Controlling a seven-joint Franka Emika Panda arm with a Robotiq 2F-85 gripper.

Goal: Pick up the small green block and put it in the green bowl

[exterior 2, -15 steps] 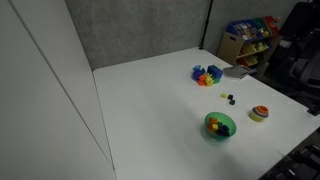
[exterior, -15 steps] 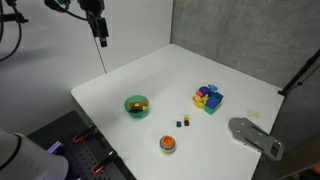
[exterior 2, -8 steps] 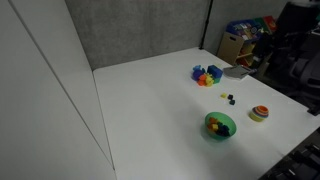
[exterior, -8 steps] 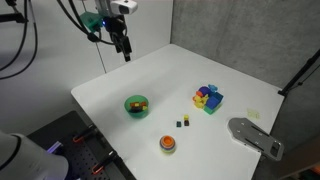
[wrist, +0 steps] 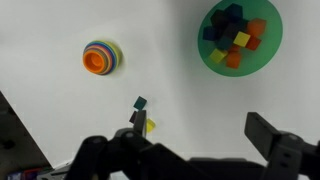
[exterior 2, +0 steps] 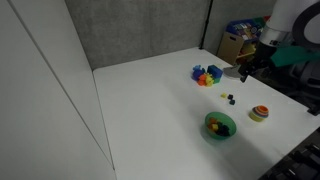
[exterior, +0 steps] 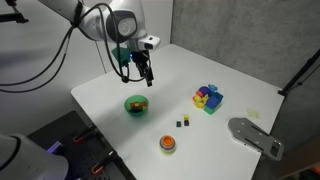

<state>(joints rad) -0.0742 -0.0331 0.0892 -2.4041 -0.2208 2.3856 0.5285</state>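
The small green block [wrist: 140, 102] lies on the white table in the wrist view, next to a tiny yellow cube [wrist: 150, 126] and a dark cube half hidden by a finger. The green bowl [wrist: 212, 50] holds several coloured blocks; it also shows in both exterior views [exterior: 127, 104] [exterior 2: 211, 128]. My gripper [wrist: 200, 135] is open and empty, high above the table. In an exterior view my gripper [exterior: 146, 78] hangs above and just behind the bowl, well away from the tiny cubes [exterior: 183, 122]. My gripper also shows in an exterior view [exterior 2: 243, 75].
A stack of multicoloured nesting cups sits near the table's front edge. A pile of multicoloured blocks [exterior: 208, 98] [exterior 2: 207, 75] lies farther back. A grey flat object [exterior: 255, 137] overhangs the table corner. Toy shelves [exterior 2: 250, 38] stand behind the table.
The arm has swung down from higher up toward the table and now hangs near the green bowl. The blocks and bowl have not moved.
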